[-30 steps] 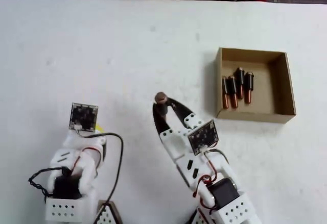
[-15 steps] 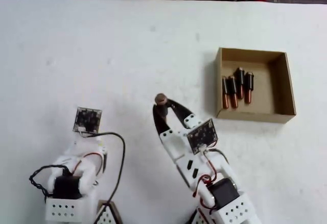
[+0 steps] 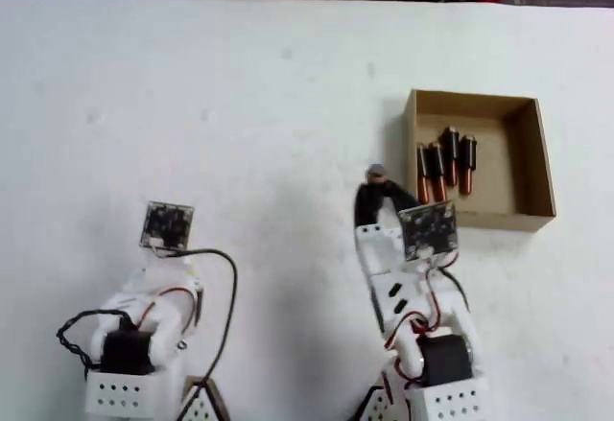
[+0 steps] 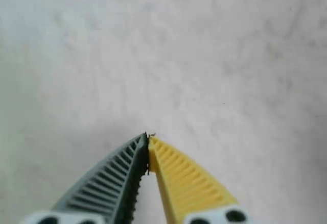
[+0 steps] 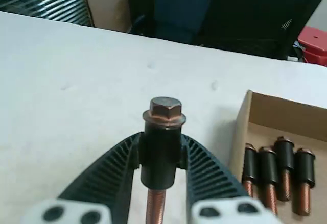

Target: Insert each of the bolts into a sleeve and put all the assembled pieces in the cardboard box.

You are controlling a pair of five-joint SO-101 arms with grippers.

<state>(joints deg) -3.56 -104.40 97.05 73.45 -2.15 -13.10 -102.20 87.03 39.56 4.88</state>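
Now right gripper (image 3: 376,194) pinches the sleeved bolt (image 3: 376,171) head-up just beside the cardboard box (image 3: 480,218) at its near corner, far nearer than the closed, empty left gripper (image 4: 148,140).

Bright, even overhead light nearly washes out your white tabletop (image 3: 192,76). Shadows are soft, greyest along the cardboard box's left side. The sleeved bolt (image 5: 162,147) shows a dull sheen; beyond the tabletop's far edge your room is dark.

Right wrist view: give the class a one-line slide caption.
The right gripper clamps an assembled bolt and sleeve over the white table, beside the cardboard box holding four finished pieces.
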